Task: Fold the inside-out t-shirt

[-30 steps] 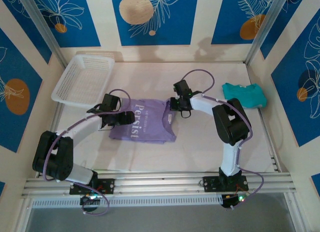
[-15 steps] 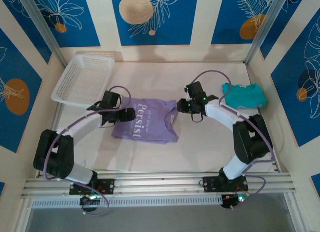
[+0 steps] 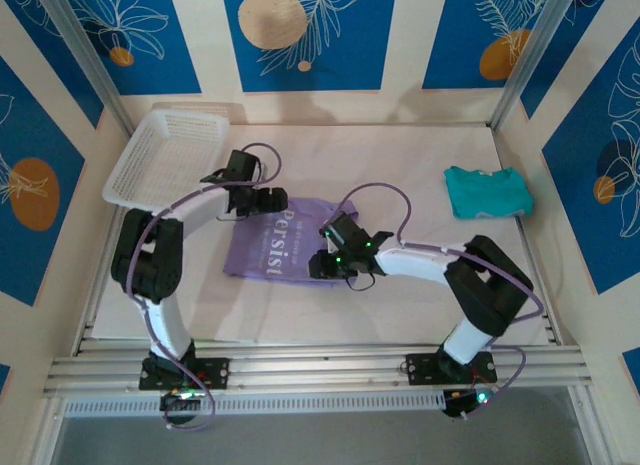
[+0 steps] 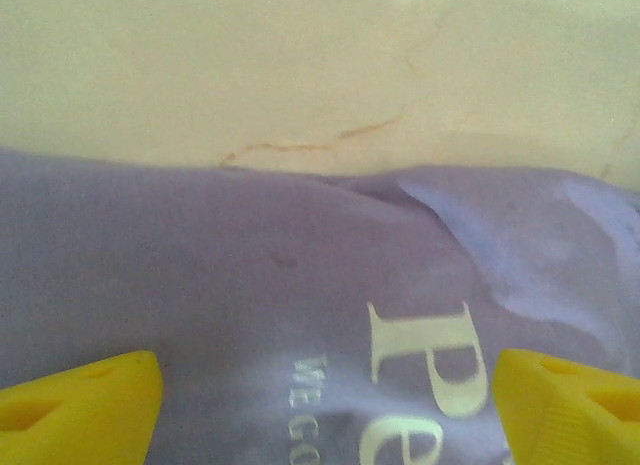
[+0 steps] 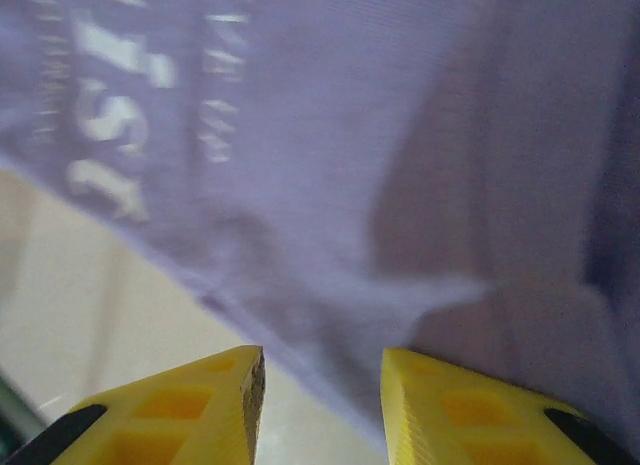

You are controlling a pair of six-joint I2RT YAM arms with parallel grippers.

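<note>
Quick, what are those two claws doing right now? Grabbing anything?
Left gripper: open wide, holding nothing, above the purple t-shirt.
Right gripper: partly open, holding nothing, at the t-shirt's edge.

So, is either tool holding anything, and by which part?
Nothing is held. The left tool stands wide open over the t-shirt; the right tool is open above its edge, gripping no cloth.

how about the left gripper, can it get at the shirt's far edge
Probably yes: the left gripper hangs open right over the shirt's far edge, with nothing lying in between.
</note>
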